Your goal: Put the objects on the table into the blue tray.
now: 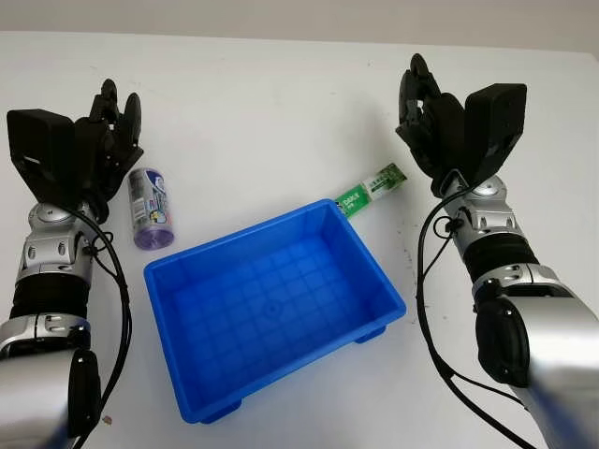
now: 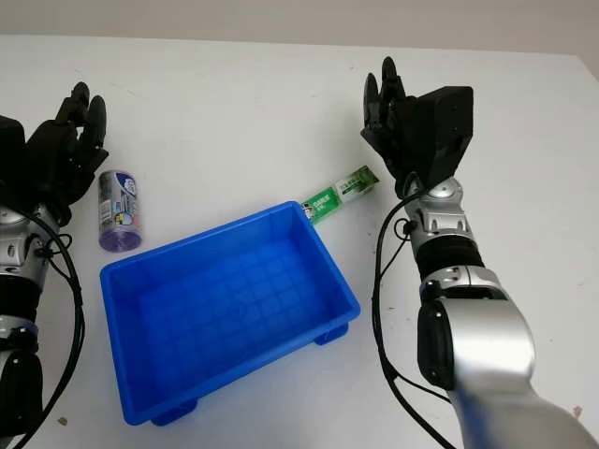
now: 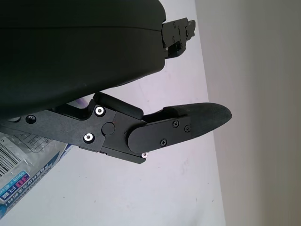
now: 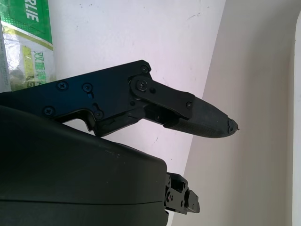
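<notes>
A blue tray [image 1: 168, 281] sits in the middle of the white table with nothing in it. A purple-and-silver canister [image 1: 149, 208] lies on its side just left of the tray's far left corner; its label edge [image 3: 21, 174] is in the left wrist view. A green-and-white tube box [image 1: 371, 188] lies at the tray's far right corner, touching or nearly touching the rim; its green print [image 4: 26, 42] is in the right wrist view. My left hand [image 1: 110, 117] hangs open above and left of the canister. My right hand [image 1: 418, 98] hangs open just right of the green box.
The white table runs back to a pale wall behind both hands. My forearms and their black cables [image 1: 426, 309] come in along the tray's two sides.
</notes>
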